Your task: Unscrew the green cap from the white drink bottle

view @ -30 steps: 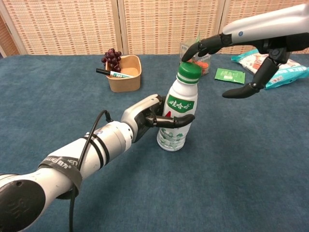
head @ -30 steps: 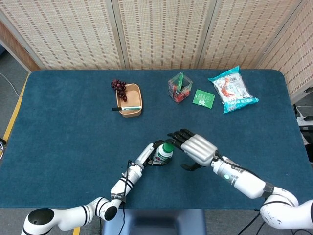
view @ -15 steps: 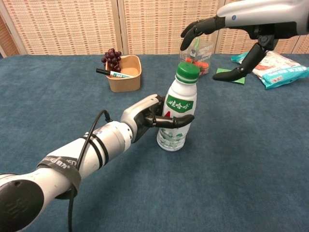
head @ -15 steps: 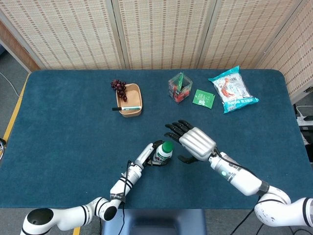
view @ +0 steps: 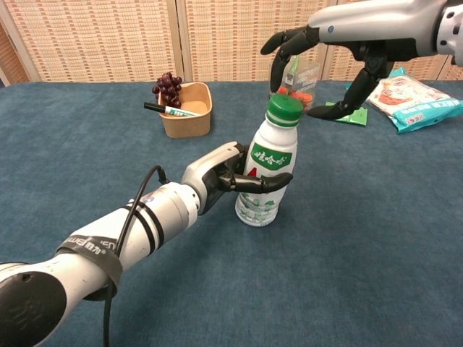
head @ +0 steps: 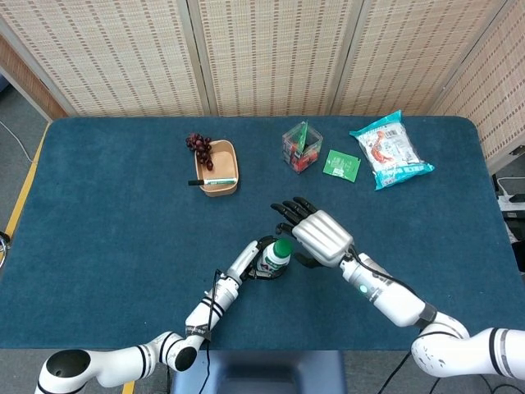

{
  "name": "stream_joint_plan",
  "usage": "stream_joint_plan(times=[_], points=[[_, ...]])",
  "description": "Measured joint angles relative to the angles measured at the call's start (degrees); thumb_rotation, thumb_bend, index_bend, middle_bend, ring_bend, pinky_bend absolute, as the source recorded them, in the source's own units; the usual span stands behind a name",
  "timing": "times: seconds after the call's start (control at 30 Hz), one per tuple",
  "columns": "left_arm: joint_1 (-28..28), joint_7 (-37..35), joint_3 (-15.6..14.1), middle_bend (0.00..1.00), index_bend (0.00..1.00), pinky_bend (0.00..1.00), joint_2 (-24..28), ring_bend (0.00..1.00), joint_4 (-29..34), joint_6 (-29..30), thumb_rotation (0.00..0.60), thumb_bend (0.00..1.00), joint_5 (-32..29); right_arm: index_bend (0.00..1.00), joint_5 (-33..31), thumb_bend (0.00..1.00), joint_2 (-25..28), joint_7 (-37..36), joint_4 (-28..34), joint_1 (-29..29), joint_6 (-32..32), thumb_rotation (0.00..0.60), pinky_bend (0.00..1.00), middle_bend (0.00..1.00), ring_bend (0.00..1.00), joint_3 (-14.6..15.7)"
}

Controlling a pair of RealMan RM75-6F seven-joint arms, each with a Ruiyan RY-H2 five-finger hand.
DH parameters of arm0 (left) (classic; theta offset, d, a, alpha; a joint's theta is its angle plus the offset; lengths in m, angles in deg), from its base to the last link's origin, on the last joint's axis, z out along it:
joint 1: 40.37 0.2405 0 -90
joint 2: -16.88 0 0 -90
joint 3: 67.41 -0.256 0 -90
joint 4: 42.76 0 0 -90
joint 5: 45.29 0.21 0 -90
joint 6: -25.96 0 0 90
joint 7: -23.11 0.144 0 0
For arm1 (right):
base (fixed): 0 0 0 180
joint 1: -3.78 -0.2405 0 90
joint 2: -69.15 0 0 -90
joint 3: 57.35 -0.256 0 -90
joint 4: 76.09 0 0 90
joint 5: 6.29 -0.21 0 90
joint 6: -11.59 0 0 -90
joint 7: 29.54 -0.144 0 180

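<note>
The white drink bottle [view: 265,173] stands upright on the blue table, its green cap [view: 284,108] on top. My left hand [view: 224,176] grips the bottle's body, dark fingers wrapped across its label. From the head view the bottle [head: 275,258] and cap [head: 282,247] sit just below the table's middle, with the left hand [head: 253,261] beside them. My right hand [view: 329,50] hovers above and behind the cap, fingers spread and holding nothing; the head view shows this right hand [head: 316,234] just right of the cap, apart from it.
A tan bowl [head: 217,170] with a marker and grapes [head: 198,145] stands at the back left. A clear box [head: 301,147], a green packet [head: 341,165] and a snack bag [head: 390,150] lie at the back right.
My right hand has lifted off the cap and drifted up and toward the left, fingers spreading. The left hand and bottle have barely moved.
</note>
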Motion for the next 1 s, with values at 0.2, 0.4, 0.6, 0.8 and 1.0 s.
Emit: stream_joint_plan(times=[0.2, 0.4, 0.6, 0.8, 1.0], points=[[0.0, -0.13, 0.1, 0.83, 0.73, 0.03, 0.01, 0.3, -0.19, -0.16, 0.6, 0.81, -0.12, 0.29, -0.41, 0.29, -0.38, -0.3, 0.24, -0.38, -0.39, 0.6, 0.0, 0.0, 0.0, 0.2], [-0.02, -0.61, 0.22, 0.83, 0.73, 0.03, 0.06, 0.3, -0.36, -0.22, 0.6, 0.81, -0.06, 0.36, -0.13, 0.29, -0.99, -0.71, 0.14, -0.62, -0.36, 0.6, 0.0, 0.0, 0.0, 0.31], [0.0, -1.03, 0.14, 0.83, 0.73, 0.03, 0.17, 0.3, -0.25, -0.28, 0.6, 0.81, 0.13, 0.41, -0.36, 0.29, -2.71, 0.68, -0.39, -0.47, 1.72, 0.6, 0.0, 0.0, 0.0, 0.34], [0.12, -1.03, 0.06, 0.83, 0.73, 0.03, 0.32, 0.3, 0.05, -0.13, 0.6, 0.81, 0.2, 0.46, -1.07, 0.29, -3.78, 1.56, -0.62, -0.55, 2.73, 0.6, 0.0, 0.0, 0.0, 0.35], [0.3, -1.06, 0.12, 0.83, 0.73, 0.03, 0.63, 0.3, 0.27, 0.08, 0.6, 0.81, 0.17, 0.5, -0.62, 0.29, -3.83, 0.93, -0.36, -0.09, 3.78, 0.6, 0.0, 0.0, 0.0, 0.25]])
